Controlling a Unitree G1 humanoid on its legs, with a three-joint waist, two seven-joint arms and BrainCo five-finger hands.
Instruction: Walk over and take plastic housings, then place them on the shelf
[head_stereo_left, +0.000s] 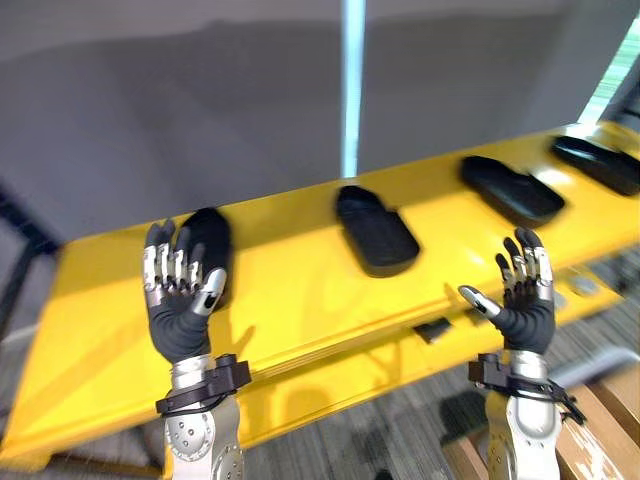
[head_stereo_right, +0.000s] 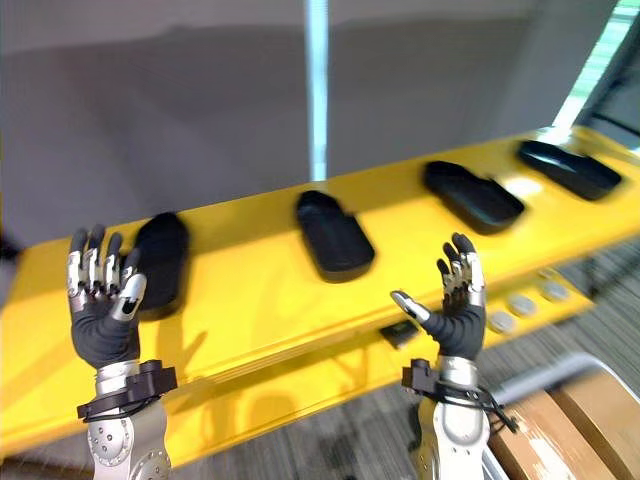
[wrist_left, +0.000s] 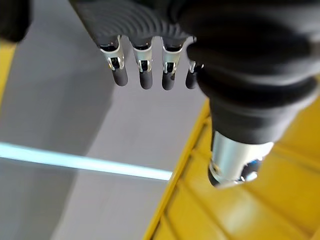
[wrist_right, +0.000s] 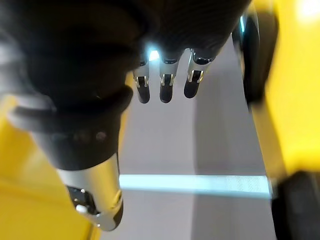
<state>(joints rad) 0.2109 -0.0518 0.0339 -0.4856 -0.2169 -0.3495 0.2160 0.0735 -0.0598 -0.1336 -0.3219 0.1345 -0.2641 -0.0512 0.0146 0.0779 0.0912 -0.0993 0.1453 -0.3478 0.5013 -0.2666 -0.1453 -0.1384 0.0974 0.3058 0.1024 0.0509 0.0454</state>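
Left eye view, housings: black plastic shells in a row on the yellow desk (head_stereo_left: 290, 310); nearest housing (head_stereo_left: 208, 240) just past the left robot hand (head_stereo_left: 180, 295), middle housing (head_stereo_left: 375, 232) farther out, between both hands.
Handling: probably light, stiff and smooth (a judgement); grip across the narrow width.
Right eye view, pose: right robot hand (head_stereo_right: 458, 310) raised, spread wide, empty.
Left wrist view: fingers (wrist_left: 145, 75) straight, holding nothing.
Right wrist view: fingers (wrist_right: 165, 87) straight, holding nothing.
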